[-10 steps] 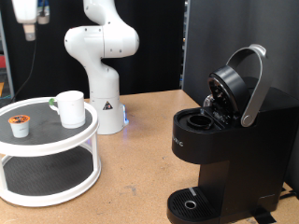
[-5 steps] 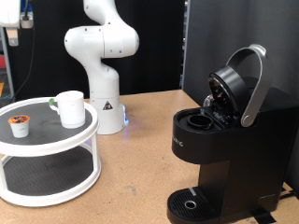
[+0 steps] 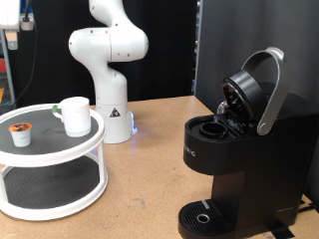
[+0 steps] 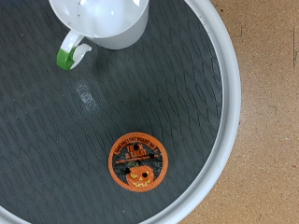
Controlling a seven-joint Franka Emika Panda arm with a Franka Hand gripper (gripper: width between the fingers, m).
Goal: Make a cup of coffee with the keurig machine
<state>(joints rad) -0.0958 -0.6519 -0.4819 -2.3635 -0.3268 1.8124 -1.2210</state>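
The white cup [image 3: 75,115] stands on the top tier of a round white stand [image 3: 60,151] at the exterior view's left. An orange-topped coffee pod [image 3: 20,132] sits beside it, apart from it. The black keurig machine [image 3: 244,159] stands at the right with its silver-handled lid [image 3: 267,90] raised and its pod chamber open. My gripper [image 3: 10,32] hangs high above the stand at the top left edge, only partly in frame. The wrist view looks straight down on the cup [image 4: 101,21] with its green-tinted handle and on the pod [image 4: 138,161]. No fingers show there.
The white arm base [image 3: 110,80] stands behind the stand on the wooden table [image 3: 150,169]. The stand has a lower tier [image 3: 50,189]. The machine's round drip tray [image 3: 204,217] holds nothing. A dark panel stands behind the machine.
The gripper moved left towards the top left edge between one second and half a second ago. Nothing has visibly moved since. Cup, pod and machine are unchanged.
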